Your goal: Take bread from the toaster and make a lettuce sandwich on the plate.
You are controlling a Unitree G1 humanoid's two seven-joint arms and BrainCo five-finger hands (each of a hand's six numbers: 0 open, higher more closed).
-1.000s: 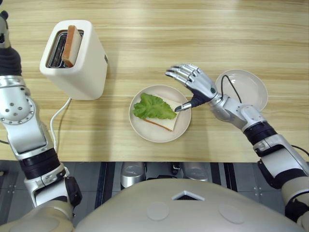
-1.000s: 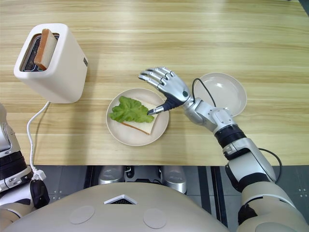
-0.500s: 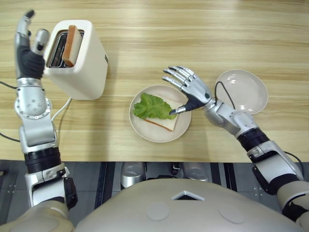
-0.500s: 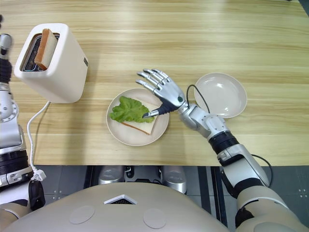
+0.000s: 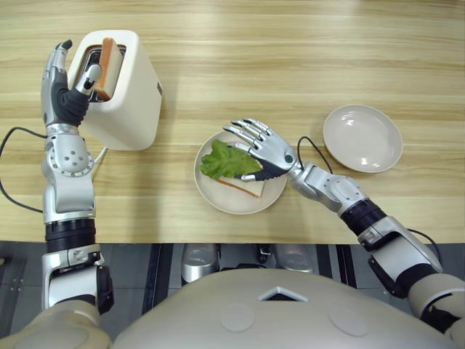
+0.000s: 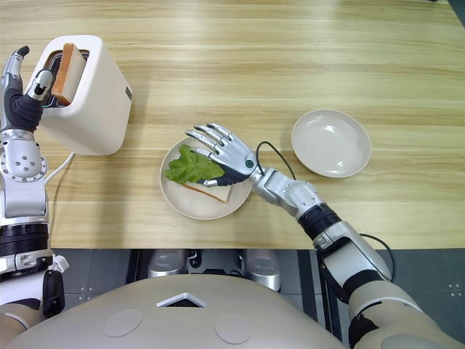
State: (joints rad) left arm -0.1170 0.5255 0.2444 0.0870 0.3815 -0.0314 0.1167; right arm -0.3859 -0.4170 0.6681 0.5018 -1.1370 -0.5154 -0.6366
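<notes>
Bread slice [image 5: 107, 62] is sticking up out of the toaster [image 5: 127, 98] at the left of the counter [image 5: 290, 58], with the left hand [image 5: 64, 91] hovering just beside it, open and holding nothing. Looks like the top-slice grab is what's happening; next it's needing a pinch and a straight lift. On the plate [image 5: 219, 198], lettuce [image 5: 225, 161] is lying on the bottom slice [image 5: 251, 188], right hand [image 5: 267, 147] spread open above, empty.
</notes>
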